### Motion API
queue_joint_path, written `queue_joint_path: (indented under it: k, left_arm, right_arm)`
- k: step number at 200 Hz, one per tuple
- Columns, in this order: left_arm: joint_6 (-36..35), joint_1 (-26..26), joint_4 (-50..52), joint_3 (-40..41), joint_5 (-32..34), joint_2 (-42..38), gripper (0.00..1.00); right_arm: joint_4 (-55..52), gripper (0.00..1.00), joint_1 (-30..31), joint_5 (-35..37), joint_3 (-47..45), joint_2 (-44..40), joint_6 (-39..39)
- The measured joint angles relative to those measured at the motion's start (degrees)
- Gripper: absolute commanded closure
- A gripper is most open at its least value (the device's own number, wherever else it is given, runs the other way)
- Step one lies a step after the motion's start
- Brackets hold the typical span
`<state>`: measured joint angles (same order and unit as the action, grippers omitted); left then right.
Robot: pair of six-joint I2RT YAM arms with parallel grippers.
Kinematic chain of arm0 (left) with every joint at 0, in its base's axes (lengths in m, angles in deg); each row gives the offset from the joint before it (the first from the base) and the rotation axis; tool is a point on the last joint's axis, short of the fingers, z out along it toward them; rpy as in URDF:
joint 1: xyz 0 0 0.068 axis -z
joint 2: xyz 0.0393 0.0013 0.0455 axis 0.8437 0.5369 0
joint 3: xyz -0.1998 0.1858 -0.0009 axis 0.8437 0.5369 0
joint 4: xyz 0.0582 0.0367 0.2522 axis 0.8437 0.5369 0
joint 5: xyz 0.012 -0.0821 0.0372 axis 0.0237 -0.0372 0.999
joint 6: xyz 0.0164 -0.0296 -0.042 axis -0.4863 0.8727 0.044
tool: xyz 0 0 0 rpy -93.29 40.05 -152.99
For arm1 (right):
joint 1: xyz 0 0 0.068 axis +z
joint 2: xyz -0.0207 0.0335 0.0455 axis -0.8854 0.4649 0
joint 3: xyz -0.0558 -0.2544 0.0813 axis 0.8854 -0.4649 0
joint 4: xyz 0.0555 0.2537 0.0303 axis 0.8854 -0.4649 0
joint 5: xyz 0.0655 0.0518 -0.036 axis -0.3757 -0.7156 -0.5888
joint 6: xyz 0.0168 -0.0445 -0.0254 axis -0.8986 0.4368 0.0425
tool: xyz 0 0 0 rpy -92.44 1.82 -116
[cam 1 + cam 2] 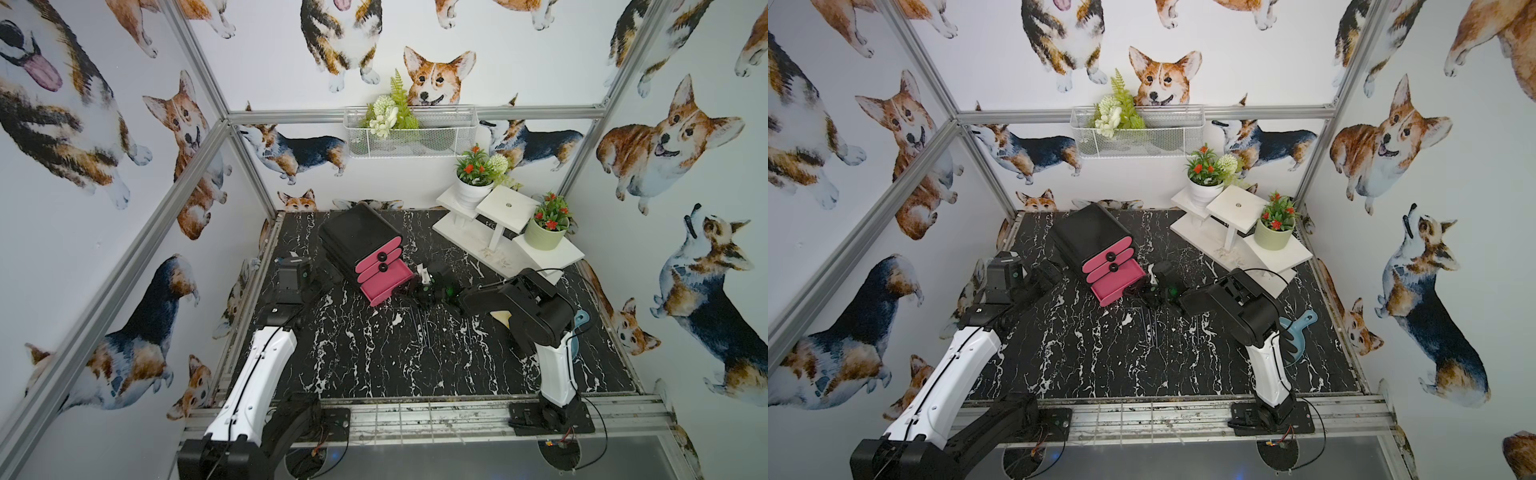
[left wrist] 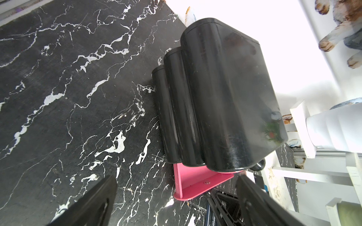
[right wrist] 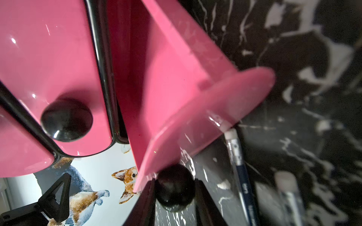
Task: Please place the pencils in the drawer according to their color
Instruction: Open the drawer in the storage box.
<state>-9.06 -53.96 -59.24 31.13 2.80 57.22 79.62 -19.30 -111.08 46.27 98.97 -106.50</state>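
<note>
The drawer cabinet is black with three pink fronts and stands at the back left of the marble table. Its bottom drawer is pulled out, and its pink tray shows nothing inside. My right gripper is shut on that drawer's round black knob. Dark blue pencils with white erasers lie on the table just in front of the drawer. My left gripper hangs open to the left of the cabinet, holding nothing.
A white stepped stand with two potted plants fills the back right corner. A blue scoop lies behind the right arm. A wire basket with greenery hangs on the back wall. Metal frame rails edge the table.
</note>
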Motion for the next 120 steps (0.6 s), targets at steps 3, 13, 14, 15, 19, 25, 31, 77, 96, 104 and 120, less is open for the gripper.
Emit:
queue_joint_path:
  k: [3, 13, 14, 15, 19, 25, 31, 77, 96, 104, 120]
  left_arm:
    - [0.0, 0.0, 0.0, 0.0, 0.0, -0.02, 0.0]
    - [0.0, 0.0, 0.0, 0.0, 0.0, -0.13, 0.0]
    - [0.0, 0.0, 0.0, 0.0, 0.0, -0.15, 0.0]
    - [0.0, 0.0, 0.0, 0.0, 0.0, -0.17, 0.0]
    - [0.0, 0.0, 0.0, 0.0, 0.0, -0.22, 0.0]
    - [0.0, 0.0, 0.0, 0.0, 0.0, -0.31, 0.0]
    - [0.0, 0.0, 0.0, -0.02, 0.02, -0.35, 0.0]
    - [-0.02, 0.0, 0.04, -0.57, 0.17, -0.42, 0.0]
    - [-0.02, 0.0, 0.02, -0.63, 0.22, -0.42, 0.0]
    - [-0.02, 0.0, 0.02, -0.66, 0.24, -0.42, 0.0]
    - [-0.04, 0.0, 0.02, -0.68, 0.26, -0.39, 0.0]
  right_arm:
    - [-0.13, 0.79, 0.0, -0.02, -0.2, -0.17, -0.02]
    - [-0.52, 0.78, -0.07, -0.15, -0.76, -0.68, -0.09]
    - [-0.57, 0.78, -0.07, -0.15, -0.81, -0.72, -0.09]
    - [-0.61, 0.78, -0.09, -0.17, -0.83, -0.74, -0.09]
    - [-0.83, 0.78, -0.28, -0.28, -0.98, -0.92, -0.09]
    - [-1.16, 0.78, -0.26, -0.52, -1.14, -1.07, -0.09]
    - [-1.49, 0.78, -0.28, -0.74, -1.29, -1.2, -0.09]
    - [-3.15, 0.77, -0.74, -2.34, -2.4, -2.05, -0.31]
    - [-3.63, 0.77, -1.01, -3.02, -3.06, -2.64, -0.35]
    - [-3.89, 0.77, -1.07, -3.37, -3.39, -2.95, -0.37]
    - [-4.52, 0.76, -1.11, -3.56, -4.24, -3.82, -0.37]
